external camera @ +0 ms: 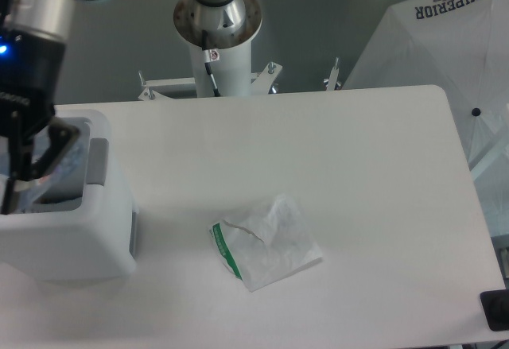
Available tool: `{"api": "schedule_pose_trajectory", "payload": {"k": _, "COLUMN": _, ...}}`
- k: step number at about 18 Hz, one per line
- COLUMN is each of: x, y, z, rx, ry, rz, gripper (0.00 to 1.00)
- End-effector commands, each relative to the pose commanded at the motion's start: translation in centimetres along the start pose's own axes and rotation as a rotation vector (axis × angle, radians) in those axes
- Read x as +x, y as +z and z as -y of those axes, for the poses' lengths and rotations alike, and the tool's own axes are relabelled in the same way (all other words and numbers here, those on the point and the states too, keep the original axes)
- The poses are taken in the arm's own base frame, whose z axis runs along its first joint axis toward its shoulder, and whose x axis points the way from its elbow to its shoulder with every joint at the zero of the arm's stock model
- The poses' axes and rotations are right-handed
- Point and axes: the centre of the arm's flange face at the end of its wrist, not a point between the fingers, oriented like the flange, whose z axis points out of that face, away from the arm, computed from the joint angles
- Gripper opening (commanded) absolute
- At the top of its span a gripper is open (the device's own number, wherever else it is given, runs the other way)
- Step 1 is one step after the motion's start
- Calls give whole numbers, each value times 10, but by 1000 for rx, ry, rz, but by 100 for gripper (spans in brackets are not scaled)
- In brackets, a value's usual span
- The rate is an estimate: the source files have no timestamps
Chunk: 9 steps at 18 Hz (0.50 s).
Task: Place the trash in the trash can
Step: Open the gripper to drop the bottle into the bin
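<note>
Camera view: hand [24, 182] over trash can [79, 238] — wrapper [266, 242] on table [358, 166].

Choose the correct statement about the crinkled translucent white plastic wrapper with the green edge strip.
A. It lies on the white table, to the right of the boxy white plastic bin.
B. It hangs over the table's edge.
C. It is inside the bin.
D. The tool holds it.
A: the crinkled translucent white plastic wrapper lies flat on the white table, apart from the boxy white plastic bin.

One fixed camera looks steeply down on the white table [358, 166] from its front edge
</note>
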Motion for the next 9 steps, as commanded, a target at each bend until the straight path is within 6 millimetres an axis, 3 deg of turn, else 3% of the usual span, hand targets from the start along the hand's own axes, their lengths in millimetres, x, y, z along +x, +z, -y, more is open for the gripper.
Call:
{"api": "schedule_pose_trajectory", "payload": {"k": 6, "x": 0, "y": 16, "z": -21, "rx": -48, "ry": -3, "rz": -2, "gripper": 28}}
{"api": "schedule_pose_trajectory", "payload": {"k": 9, "x": -1, "y": 23, "z": -31, "rx": -71, "ry": -9, "rz": -1, "gripper": 37}}
